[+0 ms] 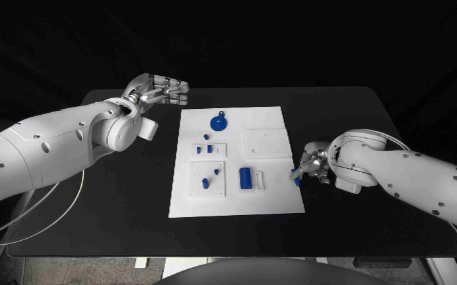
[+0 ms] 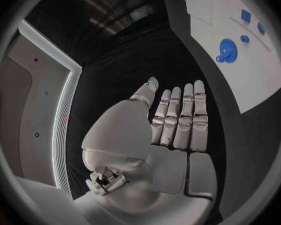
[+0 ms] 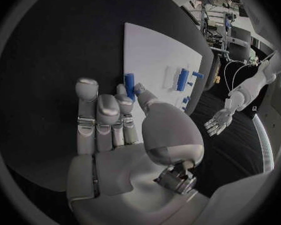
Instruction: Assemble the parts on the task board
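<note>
The white task board [image 1: 271, 196] lies mid-table. On it are a round blue part with a tab [image 1: 219, 123], several small blue pegs [image 1: 205, 148] and a blue cylinder [image 1: 245, 177] beside a white rectangular holder. My right hand [image 1: 312, 164] hovers at the board's right edge and pinches a small blue part [image 1: 297, 178] between thumb and fingers; the right wrist view shows this part [image 3: 130, 80] at the fingertips [image 3: 140, 90], just off the board [image 3: 153, 45]. My left hand [image 1: 157, 90] is raised beyond the board's far left corner, fingers straight [image 2: 178, 120], holding nothing.
Three raised white plates sit on the board, one at its right middle, a small one at its left middle and one at its near left [image 1: 207, 179]. Black table [image 1: 343, 232] surrounds the board on all sides. The left wrist view shows the round blue part [image 2: 226, 50] on the board [image 2: 265, 80].
</note>
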